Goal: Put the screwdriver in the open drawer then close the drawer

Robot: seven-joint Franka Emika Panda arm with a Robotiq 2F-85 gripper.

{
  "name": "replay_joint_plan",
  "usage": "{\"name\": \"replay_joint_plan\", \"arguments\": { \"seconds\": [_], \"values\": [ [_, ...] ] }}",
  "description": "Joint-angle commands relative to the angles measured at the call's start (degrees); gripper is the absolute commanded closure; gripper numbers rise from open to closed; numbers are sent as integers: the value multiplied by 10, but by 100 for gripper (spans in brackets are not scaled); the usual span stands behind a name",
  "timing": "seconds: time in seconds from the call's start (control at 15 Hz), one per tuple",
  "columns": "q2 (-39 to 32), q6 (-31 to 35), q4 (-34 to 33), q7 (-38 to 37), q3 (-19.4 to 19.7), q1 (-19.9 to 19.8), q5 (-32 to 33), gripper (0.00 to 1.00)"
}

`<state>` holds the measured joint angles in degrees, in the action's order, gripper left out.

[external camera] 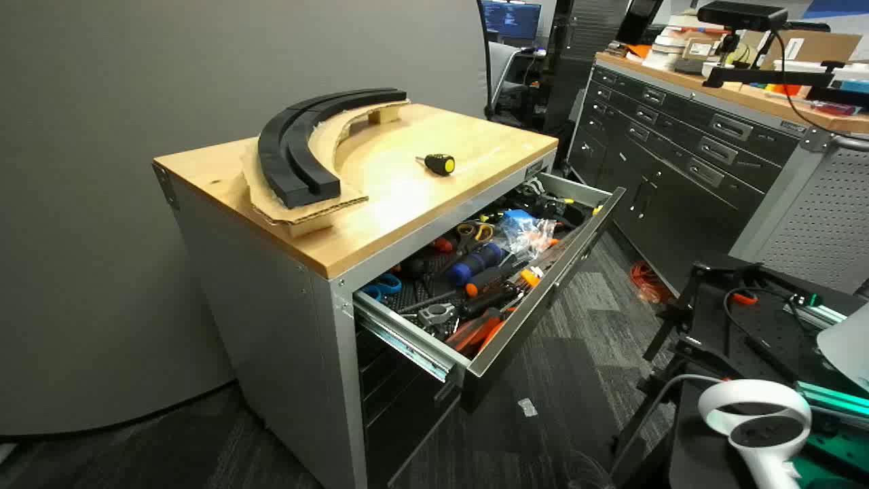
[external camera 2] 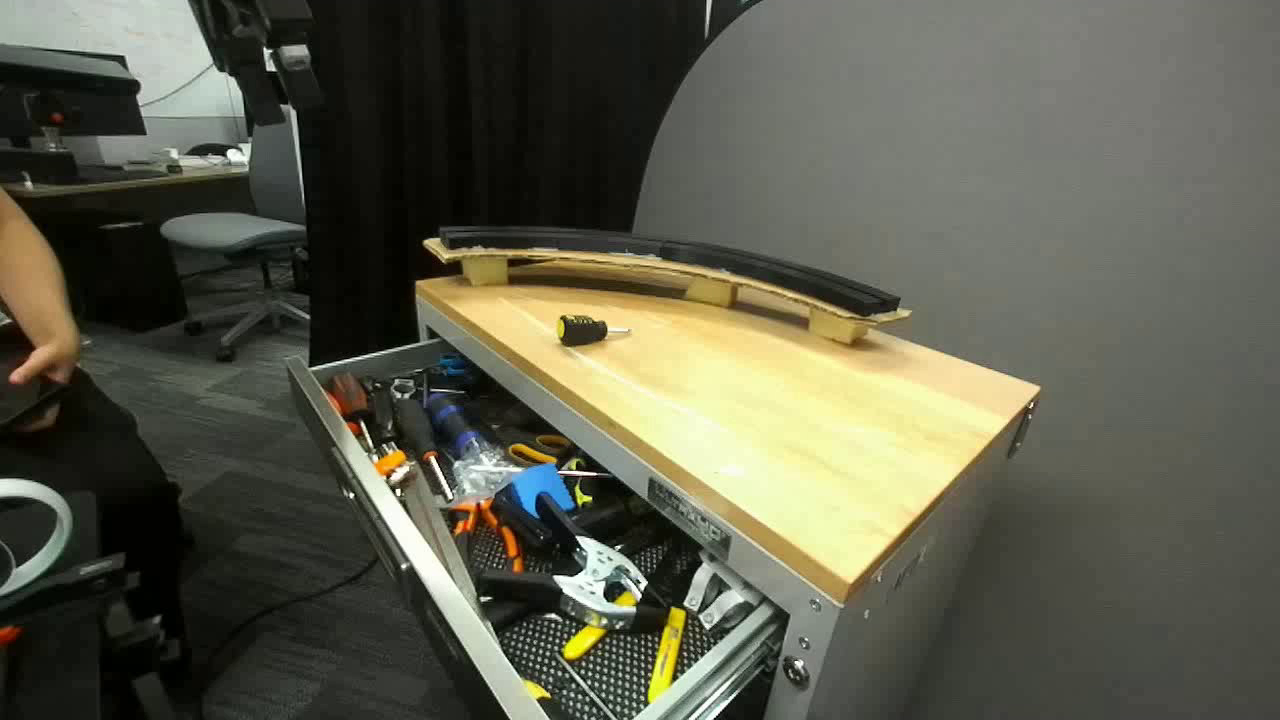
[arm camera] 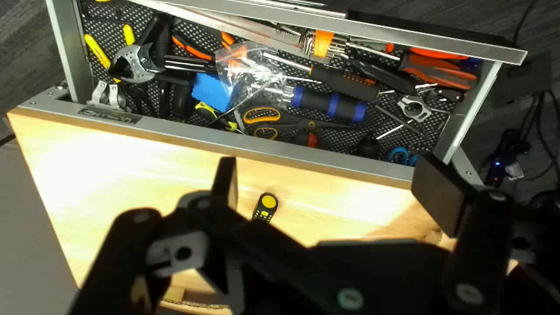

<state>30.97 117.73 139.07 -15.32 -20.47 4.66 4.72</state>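
The screwdriver, stubby with a black-and-yellow handle, lies on the wooden cabinet top in both exterior views (external camera: 438, 164) (external camera 2: 583, 330). In the wrist view its handle end (arm camera: 265, 206) shows; its shaft is hidden behind the gripper. The drawer is pulled out and full of tools in both exterior views (external camera: 543, 288) (external camera 2: 400, 530) and the wrist view (arm camera: 380, 33). My gripper (arm camera: 332, 188) is open, with nothing between its fingers. It is above the cabinet top, and in the picture the screwdriver appears nearer the left finger. The gripper is seen at the top left of an exterior view.
Curved black pieces (external camera: 292, 149) rest on cardboard supports along the back of the cabinet top. A dark tool chest (external camera: 679, 136) stands beyond the drawer. My gripper hangs at the top left of an exterior view. A person (external camera 2: 40, 300) sits at the left there.
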Motion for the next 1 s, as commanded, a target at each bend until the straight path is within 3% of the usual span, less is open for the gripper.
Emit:
{"name": "replay_joint_plan", "arguments": {
  "seconds": [0.0, 0.33, 0.6, 0.93],
  "values": [
    [-4, -1, -4, -8, 14, 17, 10, 0],
    [-2, -1, -11, -8, 14, 16, 10, 0],
    [-128, 56, -66, -24, 6, 1, 26, 0],
    [-311, 106, -182, -66, -15, -33, 79, 0]
  ]
}}
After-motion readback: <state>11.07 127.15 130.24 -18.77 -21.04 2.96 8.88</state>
